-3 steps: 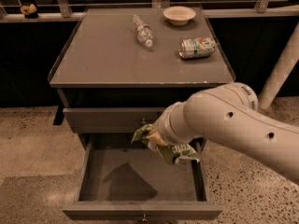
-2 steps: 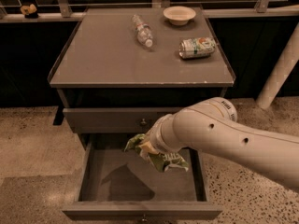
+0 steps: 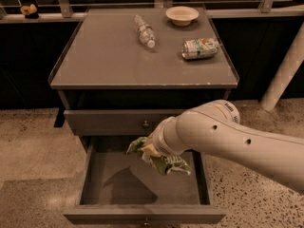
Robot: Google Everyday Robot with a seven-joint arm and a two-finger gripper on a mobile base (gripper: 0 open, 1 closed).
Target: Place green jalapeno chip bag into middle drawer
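Green chip bag [image 3: 166,163] in hand [image 3: 150,151] — above drawer [image 3: 110,177].

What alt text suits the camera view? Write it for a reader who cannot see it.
The robot's gripper holds the green jalapeno chip bag over the floor of the open middle drawer, at the end of its white arm. On the cabinet top are a clear bottle, a drink can and a pale bowl.

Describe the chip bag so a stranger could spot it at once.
Find the grey cabinet, then its open middle drawer. Above it the gripper holds the green jalapeno chip bag: crinkly olive-green foil, unlike the can and bottle lying on top.
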